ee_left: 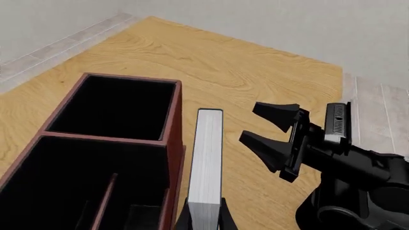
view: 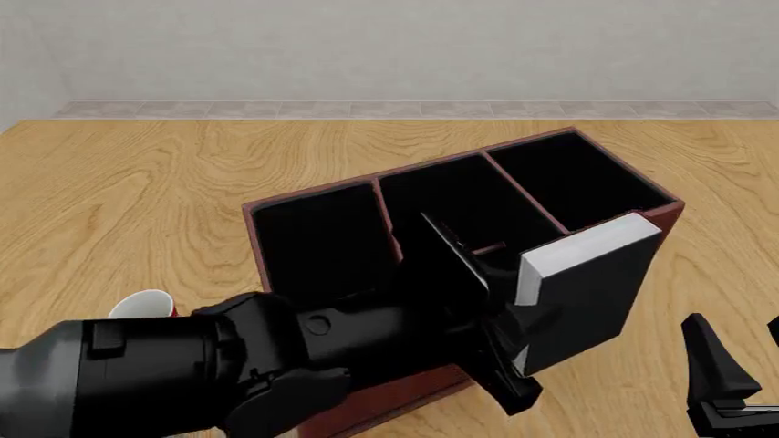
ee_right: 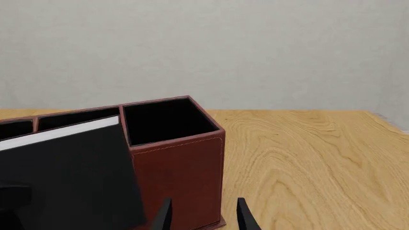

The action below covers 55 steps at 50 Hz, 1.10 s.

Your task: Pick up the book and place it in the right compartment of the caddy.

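Book held up beside the caddy, not yet over its slot

The left claw [ee_left: 204,215] is clamped on the book [view: 585,287], just right of centre in the front view, against the caddy [view: 316,242] wall below the right compartment [view: 578,182]. Its lower edge could catch the rim (it looks low). The right claw [ee_right: 203,213], spread and empty, hangs near; tabletop [view: 146,201] at left.
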Tool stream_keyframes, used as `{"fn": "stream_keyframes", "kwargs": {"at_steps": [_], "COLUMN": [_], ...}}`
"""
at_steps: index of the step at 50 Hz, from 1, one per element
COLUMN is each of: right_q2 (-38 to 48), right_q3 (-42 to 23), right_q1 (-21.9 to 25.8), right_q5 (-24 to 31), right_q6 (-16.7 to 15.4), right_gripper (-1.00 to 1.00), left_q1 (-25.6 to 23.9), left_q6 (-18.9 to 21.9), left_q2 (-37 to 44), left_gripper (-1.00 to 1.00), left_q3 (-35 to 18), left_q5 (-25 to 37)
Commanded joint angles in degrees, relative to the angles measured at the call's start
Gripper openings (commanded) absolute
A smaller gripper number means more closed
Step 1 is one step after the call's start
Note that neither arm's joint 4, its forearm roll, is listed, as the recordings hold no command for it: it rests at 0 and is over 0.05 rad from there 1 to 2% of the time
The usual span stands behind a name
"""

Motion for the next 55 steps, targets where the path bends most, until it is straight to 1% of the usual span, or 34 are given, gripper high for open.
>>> {"fn": "stream_keyframes", "kwargs": {"at_steps": [1,10,12,23,32,55], "right_q2": [0.0,0.0,0.0,0.0,0.0,0.0], "right_q3": [0.0,0.0,0.0,0.0,0.0,0.0], "right_q1": [0.0,0.0,0.0,0.0,0.0,0.0], "right_q5": [0.0,0.0,0.0,0.0,0.0,0.0], "right_q6": [0.0,0.0,0.0,0.0,0.0,0.0], "right_gripper": [1.0,1.0,1.0,1.0,1.0,1.0], "left_q1": [0.0,0.7,1.3,1.8,2.2,3.5], "left_q6": [1.7,3.1,3.9,4.4,5.4,7.8], "left_q2": [-1.4,-2.2,-2.6,-3.2,-3.2,-2.5], "left_gripper": [-1.0,-1.0,-1.0,-1.0,-1.0,-1.0], "left_q3": [-3.6,-6.7,-7.5,-10.4,-14.3,-19.6], "left_q5": [3.7,7.3,8.0,10.7,14.4,17.7]}}
